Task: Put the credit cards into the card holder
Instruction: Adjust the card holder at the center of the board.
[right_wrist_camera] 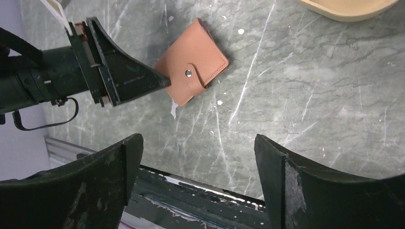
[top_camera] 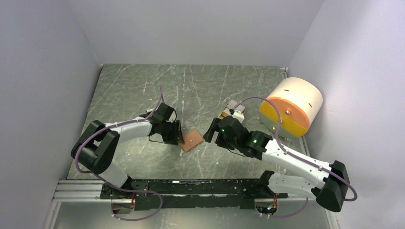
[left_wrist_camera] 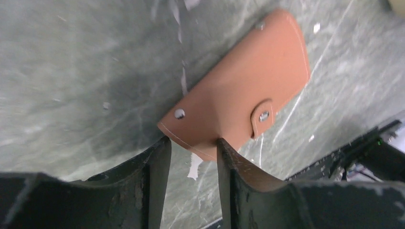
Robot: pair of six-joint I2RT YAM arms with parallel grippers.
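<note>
Stretched low, my left gripper (left_wrist_camera: 191, 143), jaws half-spread, touched the snapped-shut reddish-brown leather card holder (left_wrist_camera: 243, 90) toward the grey marbled table's (top_camera: 143, 86) near edge, while my right gripper (right_wrist_camera: 198, 143) hung with jaws spread wide, its camera catching a tan tray rim (right_wrist_camera: 348, 9).

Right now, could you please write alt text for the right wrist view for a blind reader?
A closed reddish-brown leather card holder, snap fastened, lies on the grey marbled table, with the left gripper extending in from the left to its edge. The right gripper stands wide open in the foreground; the rim of a tan tray shows top right.
</note>
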